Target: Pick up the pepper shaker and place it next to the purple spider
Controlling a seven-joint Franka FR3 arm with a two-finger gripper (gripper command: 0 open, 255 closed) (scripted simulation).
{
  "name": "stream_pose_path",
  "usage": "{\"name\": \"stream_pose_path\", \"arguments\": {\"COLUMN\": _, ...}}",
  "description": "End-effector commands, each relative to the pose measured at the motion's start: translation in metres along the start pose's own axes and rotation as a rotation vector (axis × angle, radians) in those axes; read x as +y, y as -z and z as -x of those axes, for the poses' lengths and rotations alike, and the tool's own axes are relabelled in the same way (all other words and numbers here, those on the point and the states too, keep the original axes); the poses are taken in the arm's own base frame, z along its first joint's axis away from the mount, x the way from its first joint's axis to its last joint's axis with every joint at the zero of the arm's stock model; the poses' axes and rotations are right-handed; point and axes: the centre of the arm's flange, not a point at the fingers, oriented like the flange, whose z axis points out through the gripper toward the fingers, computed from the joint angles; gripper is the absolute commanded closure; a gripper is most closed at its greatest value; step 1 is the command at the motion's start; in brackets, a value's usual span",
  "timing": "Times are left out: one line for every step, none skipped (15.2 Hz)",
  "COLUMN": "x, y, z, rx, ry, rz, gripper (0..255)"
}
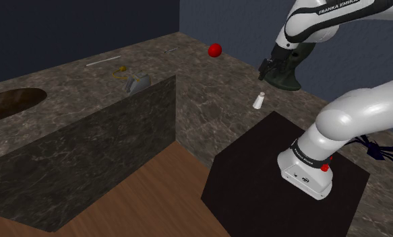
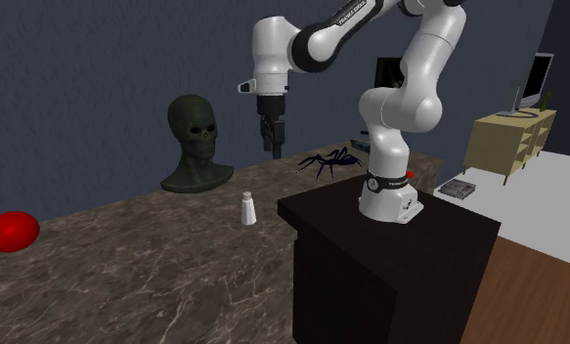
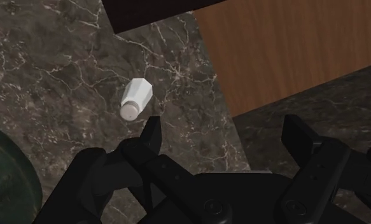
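**A:** How did the pincer stand?

**B:** The gripper (image 3: 222, 127) hung over the marbled counter (image 3: 63, 57) with its fingers spread apart and nothing between them. I judged it was open because the grasp hadn't begun.

**A:** And the shaker?

**B:** The pepper shaker (image 3: 136, 98), drawn white, stood on the counter just past one fingertip. It was off to the side of the gap, not in it, and near a corner of the dark stand (image 2: 390, 244). The hand probably needed to shift across before it descended.

**A:** What did the outer cameras add?

**B:** The wrist view gave the finger gap plainly. The second exterior view gave height: the gripper was well above the upright shaker. Farther along the counter, past the stand, that view showed the purple spider (image 2: 327, 161), well apart from the shaker. A dark green skull bust (image 2: 197, 142) sat behind the shaker, and a red ball (image 2: 12, 232) lay off toward that view's left. I judged the carry toward the spider would have to pass round the stand's corner.
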Motion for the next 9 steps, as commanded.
{"name": "stream_pose_path", "arguments": {"x": 0.016, "y": -0.018, "z": -0.006, "rx": 0.012, "ry": -0.002, "rz": 0.005, "gripper": 0}}
{"name": "stream_pose_path", "arguments": {"x": 0.024, "y": -0.029, "z": -0.008, "rx": 0.016, "ry": -0.003, "rz": 0.007, "gripper": 0}}
{"name": "stream_pose_path", "arguments": {"x": 0.032, "y": -0.039, "z": -0.011, "rx": 0.020, "ry": -0.004, "rz": 0.009, "gripper": 0}}
{"name": "stream_pose_path", "arguments": {"x": 0.039, "y": -0.049, "z": -0.013, "rx": 0.024, "ry": -0.006, "rz": 0.011, "gripper": 0}}
{"name": "stream_pose_path", "arguments": {"x": 0.047, "y": -0.059, "z": -0.016, "rx": 0.028, "ry": -0.007, "rz": 0.013, "gripper": 0}}
{"name": "stream_pose_path", "arguments": {"x": 0.054, "y": -0.069, "z": -0.018, "rx": 0.032, "ry": -0.008, "rz": 0.015, "gripper": 0}}
{"name": "stream_pose_path", "arguments": {"x": 0.062, "y": -0.079, "z": -0.021, "rx": 0.036, "ry": -0.010, "rz": 0.017, "gripper": 0}}
{"name": "stream_pose_path", "arguments": {"x": 0.070, "y": -0.089, "z": -0.023, "rx": 0.040, "ry": -0.011, "rz": 0.019, "gripper": 0}}
{"name": "stream_pose_path", "arguments": {"x": 0.077, "y": -0.099, "z": -0.026, "rx": 0.044, "ry": -0.013, "rz": 0.021, "gripper": 0}}
